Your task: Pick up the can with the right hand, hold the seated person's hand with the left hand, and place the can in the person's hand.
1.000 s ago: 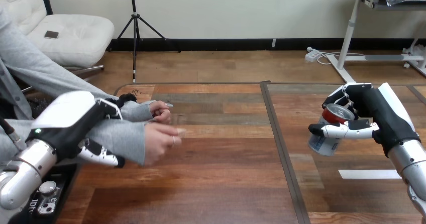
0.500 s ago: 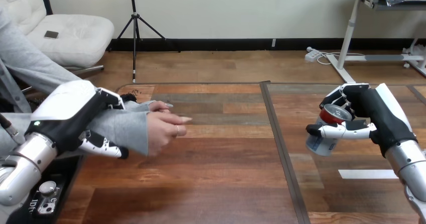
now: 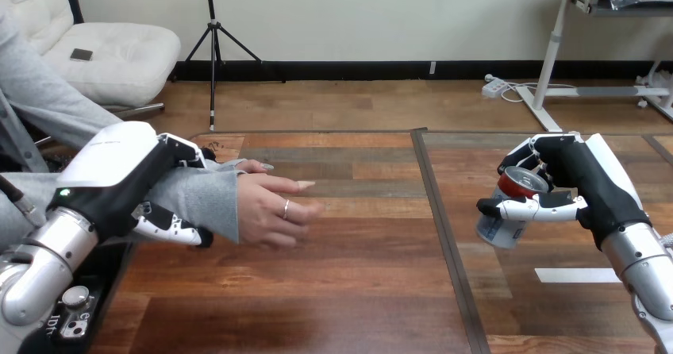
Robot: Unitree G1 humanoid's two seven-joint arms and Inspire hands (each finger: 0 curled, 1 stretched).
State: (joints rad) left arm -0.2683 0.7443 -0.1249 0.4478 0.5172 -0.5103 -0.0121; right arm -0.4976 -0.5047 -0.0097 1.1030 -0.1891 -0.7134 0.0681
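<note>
Wooden table spans the view. Over its right part, the right hand, fingers curled round the can, holds it tilted. The left hand clasps the person's wrist. The person's hand lies well apart, left of the can, fingers pointing toward it.

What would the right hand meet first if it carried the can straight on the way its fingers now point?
Probably the person's outstretched hand; the table between looks free. Depth is unclear, so the right hand and can might pass beside it.
</note>
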